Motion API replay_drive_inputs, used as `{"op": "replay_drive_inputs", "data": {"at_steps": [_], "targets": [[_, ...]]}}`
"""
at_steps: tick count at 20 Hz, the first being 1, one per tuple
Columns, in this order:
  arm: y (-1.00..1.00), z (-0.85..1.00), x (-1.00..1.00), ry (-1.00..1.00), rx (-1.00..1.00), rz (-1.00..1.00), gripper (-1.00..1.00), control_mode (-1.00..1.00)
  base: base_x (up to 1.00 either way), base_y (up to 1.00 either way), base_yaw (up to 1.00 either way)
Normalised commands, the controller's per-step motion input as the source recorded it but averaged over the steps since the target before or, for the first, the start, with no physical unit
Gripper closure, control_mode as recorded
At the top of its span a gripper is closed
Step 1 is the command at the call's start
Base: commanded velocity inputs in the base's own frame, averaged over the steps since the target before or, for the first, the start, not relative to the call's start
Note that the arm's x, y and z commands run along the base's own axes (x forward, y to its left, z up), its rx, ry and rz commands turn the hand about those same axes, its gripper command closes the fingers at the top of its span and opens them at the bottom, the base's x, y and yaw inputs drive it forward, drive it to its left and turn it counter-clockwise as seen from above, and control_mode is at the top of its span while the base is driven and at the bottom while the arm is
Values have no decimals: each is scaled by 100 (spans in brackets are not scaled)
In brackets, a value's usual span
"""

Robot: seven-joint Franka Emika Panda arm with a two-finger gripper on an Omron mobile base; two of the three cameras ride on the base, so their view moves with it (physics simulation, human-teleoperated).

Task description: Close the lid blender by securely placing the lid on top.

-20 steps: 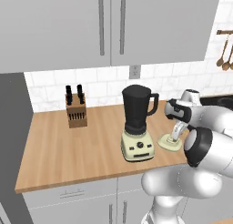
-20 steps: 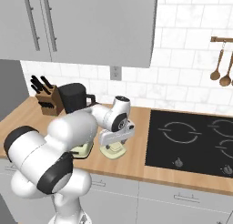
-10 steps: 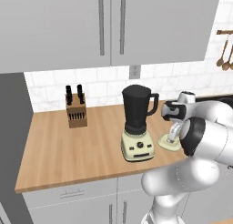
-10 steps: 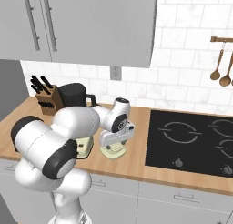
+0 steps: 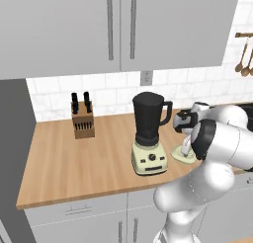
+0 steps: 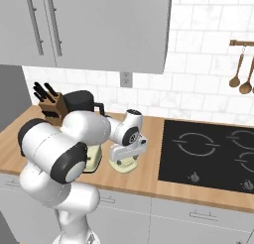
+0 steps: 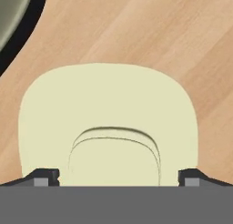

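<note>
The blender (image 5: 148,133), a dark grey jar on a cream base, stands open-topped on the wooden counter (image 5: 74,163). The pale cream-green lid (image 5: 182,155) lies flat on the counter just right of the blender's base. My gripper (image 5: 184,149) points straight down close over the lid. In the hand view the lid (image 7: 109,114) sits right below, and its raised knob (image 7: 116,155) lies between my fingertips (image 7: 45,176), which stand wide apart. The gripper (image 7: 117,178) is open. From the right base view my arm covers most of the blender (image 6: 82,100), and the lid (image 6: 124,165) shows under the hand.
A wooden knife block (image 5: 82,121) stands at the back left of the counter. The black cooktop (image 6: 208,149) lies right of the lid. Wooden spoons (image 6: 240,74) hang on the wall, with cabinets overhead. The blender's base edge (image 7: 11,18) shows near the lid.
My hand has come down a little toward the lid and the elbow has swung forward. Lid and blender have not moved.
</note>
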Motion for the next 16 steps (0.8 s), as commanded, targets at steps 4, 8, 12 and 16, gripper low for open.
{"op": "replay_drive_inputs", "data": {"at_steps": [4, 8, 12, 16], "targets": [[0, -20, 1, 2, 0, 0, -100, -100, 0, 0, 0], [0, -13, 2, 0, 0, 0, 100, -100, 0, 0, 0], [0, 0, 0, 0, 0, 0, 100, -100, 0, 0, 0], [0, 0, -1, 0, 0, 0, 100, -100, 0, 0, 0]]}}
